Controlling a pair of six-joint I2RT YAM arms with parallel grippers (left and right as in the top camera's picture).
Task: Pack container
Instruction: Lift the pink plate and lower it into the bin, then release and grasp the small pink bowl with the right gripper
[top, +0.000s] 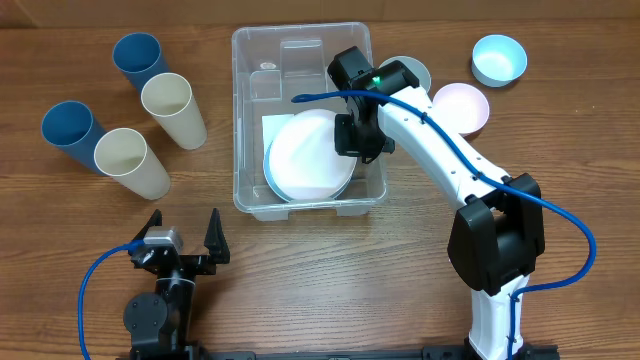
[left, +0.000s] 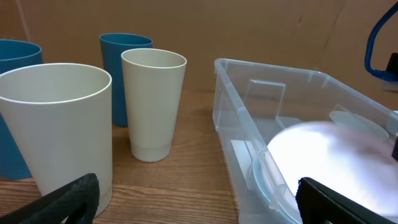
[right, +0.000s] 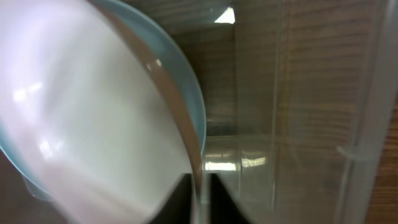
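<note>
Clear container (top: 243, 130) on tabletop (top: 330, 270), 12 o'clock; white plate (top: 310, 155) inside hides most of pale blue plate (top: 269, 168) beneath. Over plate's 3 o'clock rim, right fingers (top: 355, 140): tips blurred in wrist view, grip cannot tell. At 7 o'clock, left fingers (top: 215, 240) spread wide, empty

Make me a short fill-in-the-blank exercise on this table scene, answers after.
The white plate lies ____ the clear container.
Left of it stand ____ cups, two blue and two cream.
The pink bowl sits on the container's ____ side.
The left gripper is ____, holding nothing.
Answers: inside; four; right; open
</note>
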